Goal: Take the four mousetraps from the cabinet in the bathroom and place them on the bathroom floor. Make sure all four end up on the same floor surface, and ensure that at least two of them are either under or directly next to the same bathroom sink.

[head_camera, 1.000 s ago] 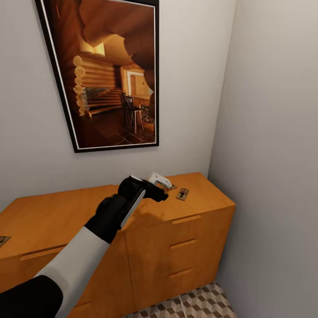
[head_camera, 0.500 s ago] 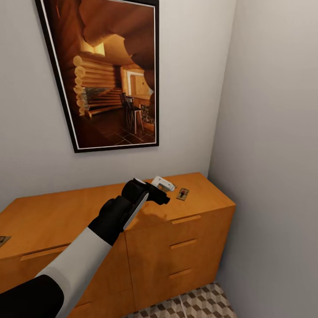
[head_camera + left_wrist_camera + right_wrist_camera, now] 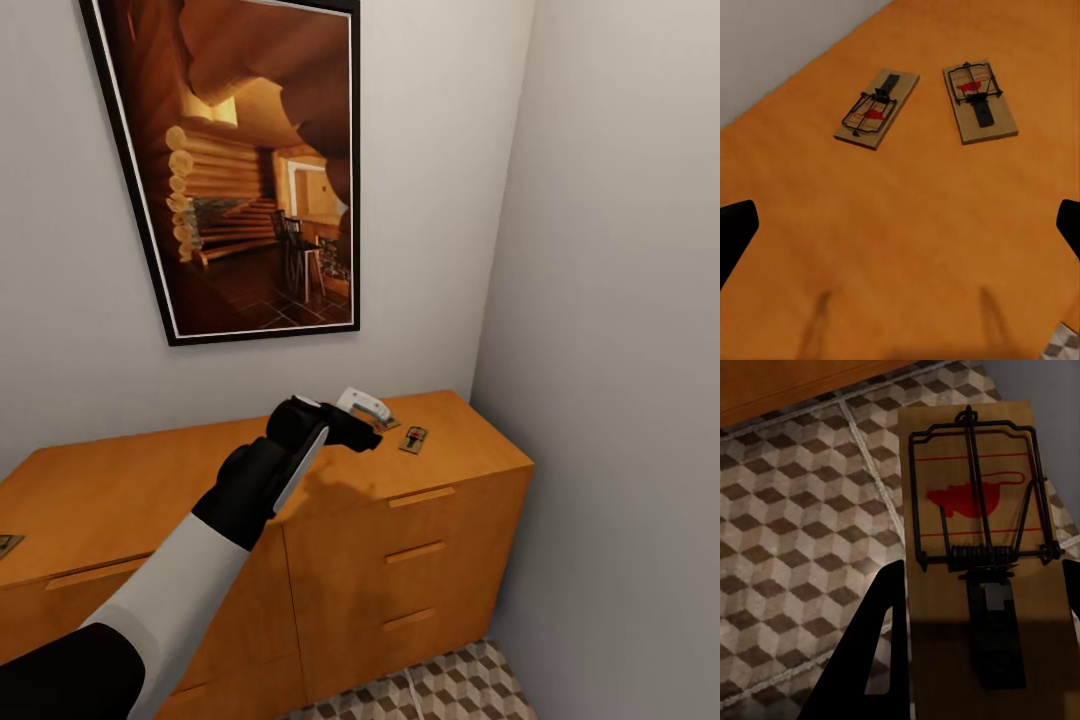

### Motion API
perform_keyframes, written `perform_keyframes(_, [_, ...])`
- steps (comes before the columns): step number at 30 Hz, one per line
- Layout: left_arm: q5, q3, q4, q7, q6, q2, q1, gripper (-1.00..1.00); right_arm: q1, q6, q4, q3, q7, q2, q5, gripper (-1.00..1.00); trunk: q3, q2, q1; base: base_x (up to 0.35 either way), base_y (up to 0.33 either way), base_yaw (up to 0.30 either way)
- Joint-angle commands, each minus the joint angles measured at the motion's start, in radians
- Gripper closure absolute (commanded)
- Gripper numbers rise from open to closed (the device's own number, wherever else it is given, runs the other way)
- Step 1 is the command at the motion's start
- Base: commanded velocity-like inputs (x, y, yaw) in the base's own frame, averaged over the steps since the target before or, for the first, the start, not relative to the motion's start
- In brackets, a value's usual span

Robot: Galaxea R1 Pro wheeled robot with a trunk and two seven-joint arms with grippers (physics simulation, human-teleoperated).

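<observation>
Mousetraps: two (image 3: pixel 877 109) (image 3: pixel 979 100) flat on cabinet (image 3: pixel 120 490) top, just ahead of left gripper (image 3: pixel 900 225), untouched.
Left gripper: fingers spread wide, empty, above cabinet.
Right gripper (image 3: pixel 975 645): clamped on third trap (image 3: pixel 979 547), over floor (image 3: pixel 795 532).
Writing: none legible.

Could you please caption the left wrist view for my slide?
Open left gripper hovers above two mousetraps lying apart on the cabinet top.
</observation>
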Motion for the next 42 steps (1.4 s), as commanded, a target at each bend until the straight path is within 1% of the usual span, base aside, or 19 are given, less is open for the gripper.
perform_keyframes(1, [0.003,0.001,-0.002,0.000,0.005,0.000,-0.001,-1.00,-0.001,-0.004,0.001,0.009,0.000,0.000,-0.012,1.00,-0.001,-0.001,0.000,0.000,0.000,0.000])
perform_keyframes(4, [0.008,0.002,-0.007,-0.001,0.005,0.000,-0.001,-1.00,-0.001,-0.004,0.001,0.009,0.000,0.000,-0.012,1.00,-0.001,-0.001,0.000,0.000,0.000,0.000])
perform_keyframes(7, [0.023,0.003,-0.009,-0.003,0.006,0.000,-0.001,-1.00,-0.001,-0.003,0.001,0.009,0.000,0.000,-0.012,1.00,-0.001,-0.001,0.000,0.000,0.000,0.000])
perform_keyframes(8, [0.033,0.003,-0.010,-0.003,0.005,0.001,-0.001,-1.00,-0.001,-0.003,0.001,0.009,0.000,0.000,-0.012,1.00,-0.001,-0.001,0.000,0.000,0.000,0.000])
perform_keyframes(13, [0.053,0.004,-0.011,-0.003,0.005,0.002,-0.001,-1.00,-0.001,-0.003,0.001,0.009,0.000,0.000,-0.012,1.00,-0.001,-0.001,0.000,0.000,0.000,0.000])
perform_keyframes(26, [0.060,0.004,-0.010,-0.003,0.005,0.004,-0.001,-1.00,-0.001,-0.003,0.001,0.009,0.000,0.000,-0.012,1.00,-0.001,-0.001,0.000,0.007,0.000,0.000])
perform_keyframes(36, [0.060,0.004,-0.010,-0.003,0.005,0.005,-0.001,-1.00,-0.001,-0.002,0.001,0.010,0.000,0.002,-0.012,1.00,-0.001,-0.001,0.000,0.115,0.000,0.000])
perform_keyframes(38, [0.060,0.004,-0.009,-0.003,0.005,0.005,-0.001,-1.00,-0.001,0.004,0.001,0.010,0.000,0.003,-0.012,1.00,-0.001,-0.001,0.000,0.109,0.000,0.000])
perform_keyframes(40, [0.060,0.003,-0.009,-0.003,0.005,0.005,-0.001,-1.00,-0.001,0.033,0.001,0.010,0.000,0.004,-0.012,1.00,-0.001,-0.001,0.000,0.058,0.000,0.000])
perform_keyframes(42, [0.060,0.003,-0.008,-0.003,0.005,0.005,-0.001,-1.00,0.000,0.096,0.002,0.010,0.007,0.004,-0.012,1.00,-0.001,-0.001,0.000,0.030,0.000,0.000])
